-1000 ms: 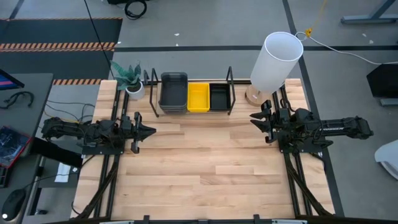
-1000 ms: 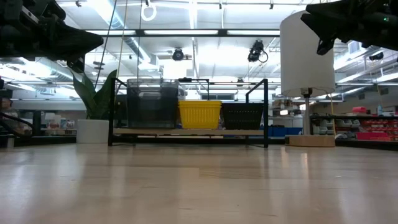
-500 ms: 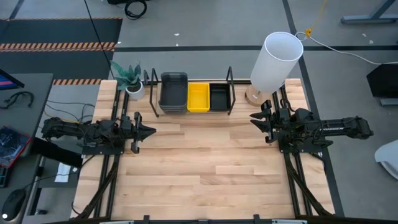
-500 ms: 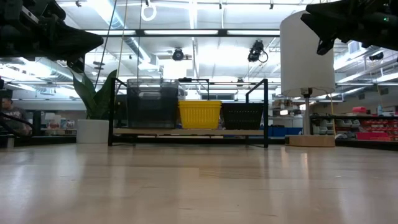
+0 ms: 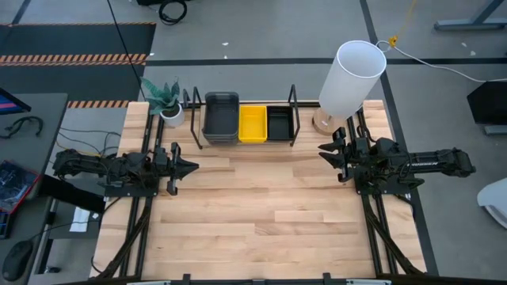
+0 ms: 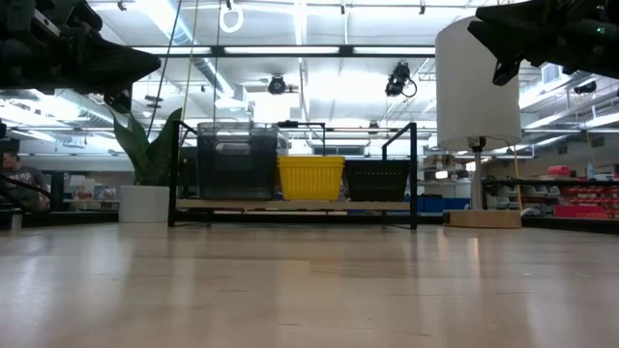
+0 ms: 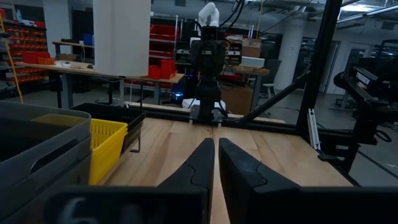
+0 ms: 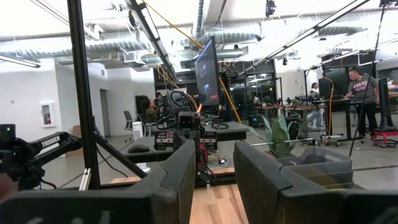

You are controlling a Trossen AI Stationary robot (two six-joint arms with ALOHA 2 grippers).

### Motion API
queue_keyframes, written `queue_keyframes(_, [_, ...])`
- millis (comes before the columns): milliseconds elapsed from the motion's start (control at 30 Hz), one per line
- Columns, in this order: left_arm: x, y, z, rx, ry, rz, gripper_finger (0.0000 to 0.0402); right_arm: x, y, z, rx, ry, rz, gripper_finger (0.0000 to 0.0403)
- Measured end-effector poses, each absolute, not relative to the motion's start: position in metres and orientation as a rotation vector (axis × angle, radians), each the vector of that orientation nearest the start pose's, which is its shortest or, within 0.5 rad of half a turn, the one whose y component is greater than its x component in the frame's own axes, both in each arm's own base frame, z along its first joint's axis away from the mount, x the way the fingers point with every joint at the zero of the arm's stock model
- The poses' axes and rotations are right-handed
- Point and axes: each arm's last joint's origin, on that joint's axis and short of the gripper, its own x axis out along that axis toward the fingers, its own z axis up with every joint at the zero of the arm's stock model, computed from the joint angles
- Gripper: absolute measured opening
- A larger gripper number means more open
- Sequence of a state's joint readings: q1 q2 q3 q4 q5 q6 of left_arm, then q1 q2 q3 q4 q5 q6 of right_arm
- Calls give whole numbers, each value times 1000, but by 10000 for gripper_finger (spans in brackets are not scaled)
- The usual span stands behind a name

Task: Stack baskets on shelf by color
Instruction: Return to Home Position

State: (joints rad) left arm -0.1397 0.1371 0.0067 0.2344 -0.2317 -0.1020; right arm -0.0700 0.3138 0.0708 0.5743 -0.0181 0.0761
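**Arms parked, baskets on shelf**

Nothing on the table has moved in the last second; only a person (image 6: 14,179) far back at the low view's left edge has shifted a little.

High view: left gripper (image 5: 190,167) sits over the table's (image 5: 261,222) left side, fingers pinched together, holding nothing. Right gripper (image 5: 323,151) sits over the right side, fingers spread, also holding nothing. Both point inward at each other, well apart. The shelf (image 5: 294,127) runs along the far edge. On it, left to right: grey baskets (image 5: 221,117), yellow baskets (image 5: 253,124), black baskets (image 5: 279,123), side by side. Plant (image 5: 165,99) just left of the shelf, white lamp (image 5: 352,77) just right of it.

Low view: same order on the shelf board; the grey stack stands tallest. Both grippers hang high at the top corners, clear of the tabletop.

Left wrist view: fingers nearly touching, only a thin slit between them; grey, yellow and black baskets off to one side, right arm straight across.

Right wrist view: clear gap between the fingers; grey baskets and plant to one side, left arm opposite. People stand in the room beyond.
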Motion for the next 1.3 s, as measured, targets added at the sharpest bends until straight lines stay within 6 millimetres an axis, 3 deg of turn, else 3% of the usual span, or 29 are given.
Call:
queue_keyframes(300, [105, -8, 177, -121, -107, 86, 40, 112, -7, 216, 61, -333, -39, 116])
queue_keyframes(1300, [105, -8, 177, -121, -107, 87, 28, 112, -7, 216, 61, -333, -39, 116])
